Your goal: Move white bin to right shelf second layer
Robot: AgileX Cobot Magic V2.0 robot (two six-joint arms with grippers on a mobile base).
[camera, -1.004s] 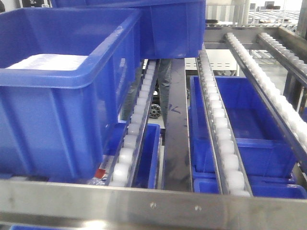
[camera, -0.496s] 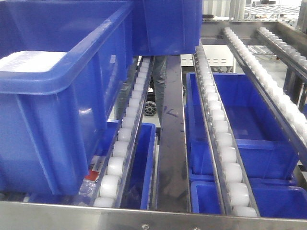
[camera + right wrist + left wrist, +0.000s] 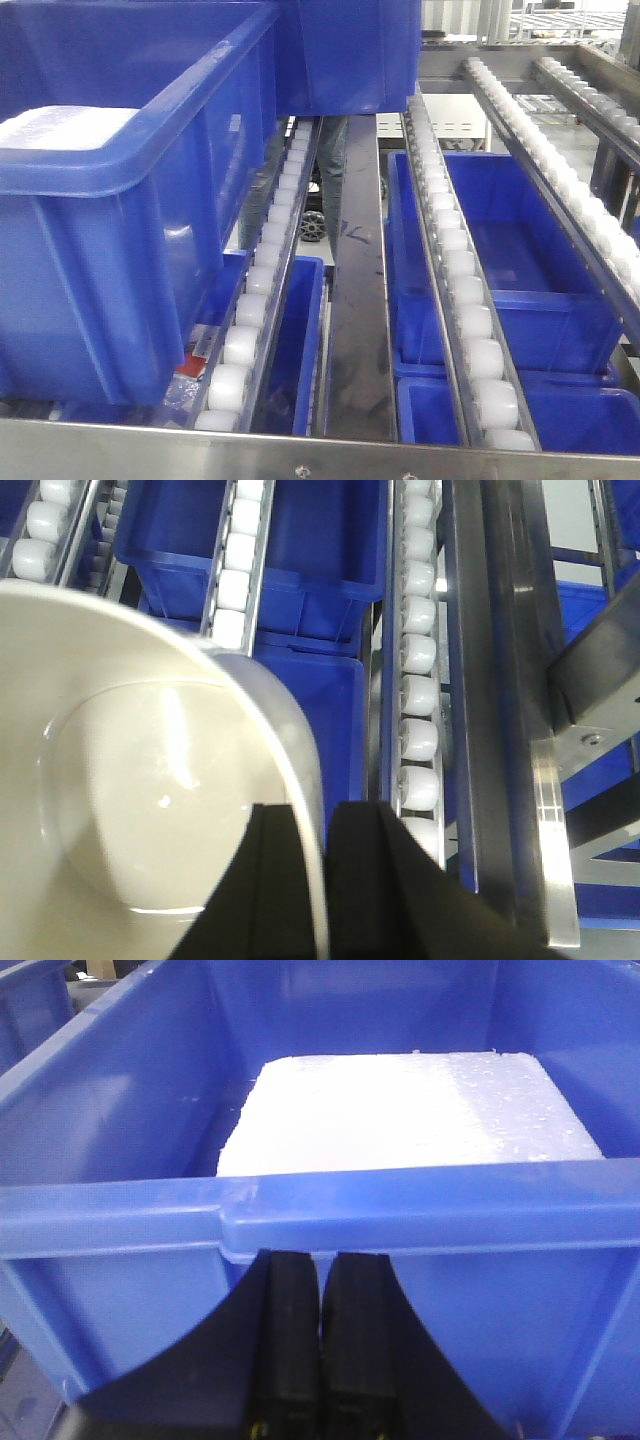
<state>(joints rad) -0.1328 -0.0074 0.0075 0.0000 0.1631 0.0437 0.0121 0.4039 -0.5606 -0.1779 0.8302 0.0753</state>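
Observation:
The white bin (image 3: 130, 810) fills the left of the right wrist view, glossy cream inside, held above the roller lanes. My right gripper (image 3: 318, 820) is shut on its rim, one finger inside and one outside the wall. The rack level of white rollers in grey rails (image 3: 418, 685) lies below and to the right of the bin; its lanes (image 3: 460, 290) also run away from me in the front view. The bin does not show in the front view. My left gripper (image 3: 322, 1260) is shut and empty, just below the rim of a blue crate (image 3: 300, 1200).
A large blue crate (image 3: 110, 200) holding a white foam block (image 3: 400, 1110) sits on the left lanes, another blue crate (image 3: 345, 55) behind it. Blue crates (image 3: 520, 260) lie on the level below. A steel front rail (image 3: 320, 455) crosses the bottom.
Earlier the front view shifted forward and up, so the steel front rail dropped lower in frame. In the last half second nothing visibly moved.

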